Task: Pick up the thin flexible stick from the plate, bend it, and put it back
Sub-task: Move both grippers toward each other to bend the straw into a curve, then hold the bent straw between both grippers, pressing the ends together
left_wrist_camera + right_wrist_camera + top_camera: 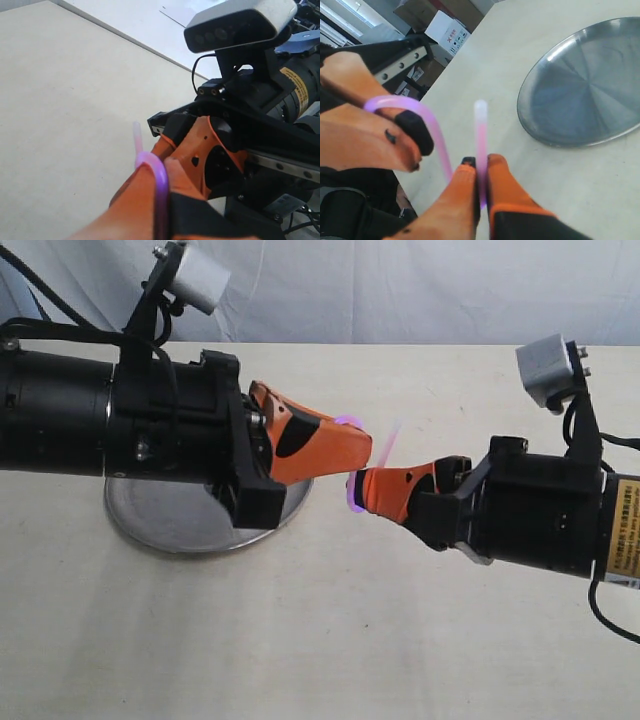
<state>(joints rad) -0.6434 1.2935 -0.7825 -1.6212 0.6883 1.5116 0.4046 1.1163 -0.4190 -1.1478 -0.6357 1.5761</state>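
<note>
**Stick bowed between both grippers, clear of the plate**

The stick is held in the air over the middle of the worktop, curved into a tight arc. The left gripper has its jaws clenched on one part of it. The right gripper has its jaws clenched on another part, and a short pink tip pokes out beyond them. The two pairs of orange jaws point at each other, their tips close together.

The plate lies flat on the worktop toward the left edge, about midway between the near and far edges, and is partly hidden behind the left gripper. The stick is off the plate, just past its right rim. In the right wrist view, the visible part of the plate is bare steel with reflections.
</note>
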